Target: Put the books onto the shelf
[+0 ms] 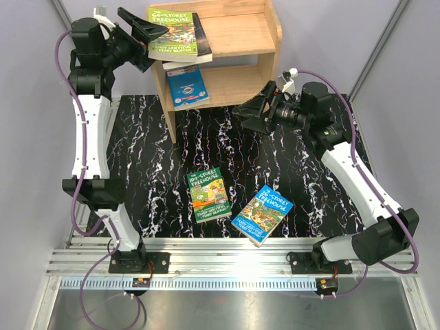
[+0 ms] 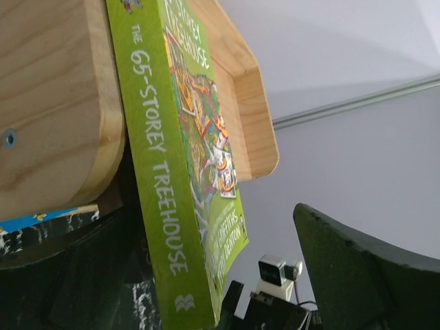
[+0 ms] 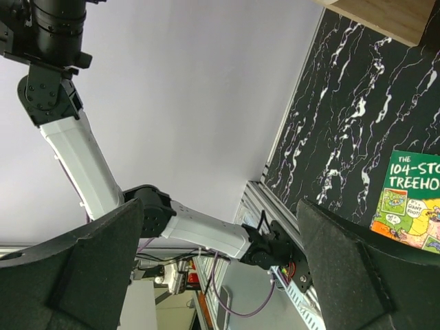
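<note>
Nearest the left wrist lens, one dark textured finger (image 2: 364,271) of the left gripper (image 1: 152,45) stands well apart from the green "65-Storey Treehouse" paperback (image 2: 172,172). The jaws are spread wide and pinch nothing. The near end of the book lies in the gap, close to the opposite finger; contact there cannot be determined. This book rests at the left end of the upper tier of the light-wood two-tier shelf unit (image 1: 240,34), lying on a dark paperback (image 1: 202,38) whose edge shows at its right. A blue paperback with a white circle (image 1: 187,87) lies on the lower tier, projecting past the front edge. The right gripper (image 1: 246,115) hovers over the black white-veined mat (image 1: 137,172) just in front of the shelf's right side, fingers fully parted and empty. A green "104-Storey Treehouse" paperback (image 1: 208,194) and a blue-green "26-Storey Treehouse" paperback (image 1: 262,214) lie flat on the mat, near each other but apart, towards the arm bases.
</note>
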Robot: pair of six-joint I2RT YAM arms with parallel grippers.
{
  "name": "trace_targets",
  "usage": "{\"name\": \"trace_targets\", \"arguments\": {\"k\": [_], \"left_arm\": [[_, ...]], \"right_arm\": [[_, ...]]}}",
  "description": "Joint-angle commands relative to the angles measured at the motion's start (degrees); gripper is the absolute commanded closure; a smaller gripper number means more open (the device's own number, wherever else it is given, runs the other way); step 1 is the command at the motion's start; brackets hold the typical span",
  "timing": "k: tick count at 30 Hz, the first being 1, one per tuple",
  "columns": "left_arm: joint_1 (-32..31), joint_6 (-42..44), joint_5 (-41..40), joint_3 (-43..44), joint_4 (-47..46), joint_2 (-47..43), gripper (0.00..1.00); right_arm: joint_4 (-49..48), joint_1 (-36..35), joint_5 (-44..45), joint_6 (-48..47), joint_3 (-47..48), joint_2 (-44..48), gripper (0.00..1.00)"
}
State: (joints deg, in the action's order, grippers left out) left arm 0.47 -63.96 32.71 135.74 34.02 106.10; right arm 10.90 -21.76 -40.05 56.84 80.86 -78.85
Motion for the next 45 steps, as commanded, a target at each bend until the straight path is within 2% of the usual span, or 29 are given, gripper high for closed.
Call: {"name": "trace_targets", "arguments": {"k": [1, 7, 12, 15, 20, 27, 34, 38, 40, 42, 43, 44, 45], "left_arm": [[-0.03, 6.3, 1.24, 3.92, 9.39, 0.6, 0.01], [2.17, 10.79, -3.61, 0.05, 12.03, -3.7, 0.01], [2.25, 12.98, -2.04, 3.12, 14.92, -1.87, 0.01], [2.26, 15.71, -4.4, 2.25, 17.13, -3.44, 0.01], [2.96, 15.37, -3.27, -4.78, 10.02, -8.28, 0.01], [3.22, 13.6, -1.77, -2.5, 9.05, -7.31, 0.01], [3.13, 11.32, 0.16, -3.9, -3.77, -13.54, 0.01], [2.87, 12.89, -0.1, -7.59, -5.28, -18.28, 0.01], [2.78, 14.38, -0.54, -12.5, -5.8, -21.01, 0.01], [2.52, 15.01, -0.11, -19.15, -6.16, -25.58, 0.01], [2.43, 15.79, 0.33, -21.46, -6.16, -27.08, 0.01], [2.26, 16.15, 0.6, -24.44, -6.07, -30.57, 0.01], [2.17, 16.59, 0.6, -29.35, -5.64, -32.17, 0.01]], "right_arm": [[-4.39, -0.04, -1.26, 1.26, 0.09, 0.27, 0.0], [-4.04, -0.04, -0.64, 1.08, -1.67, 1.59, 0.0], [-4.04, -0.04, -0.38, 1.26, -3.16, 2.03, 0.0], [-3.78, -0.04, -0.55, 1.0, -2.9, 1.95, 0.0], [-3.69, 0.05, -0.55, 0.9, -3.16, 1.94, 0.0], [-4.22, -0.04, -0.91, 1.26, -3.6, 2.03, 0.0], [-3.69, -0.04, -0.64, 0.99, -5.36, 3.26, 0.0], [-3.08, -0.04, -0.38, 0.64, -4.93, 3.53, 0.02], [-2.72, -0.13, -0.29, 0.2, -3.27, 3.0, 0.09], [-2.46, -0.04, 0.32, -0.32, -0.98, 1.25, 0.27], [-2.2, -0.04, 0.5, -0.5, 2.69, 0.28, 0.37], [-2.02, -0.04, 0.94, -0.76, 4.81, -2.16, 0.59], [-2.11, -0.04, 0.94, -0.94, 7.1, -3.75, 0.69]]}}
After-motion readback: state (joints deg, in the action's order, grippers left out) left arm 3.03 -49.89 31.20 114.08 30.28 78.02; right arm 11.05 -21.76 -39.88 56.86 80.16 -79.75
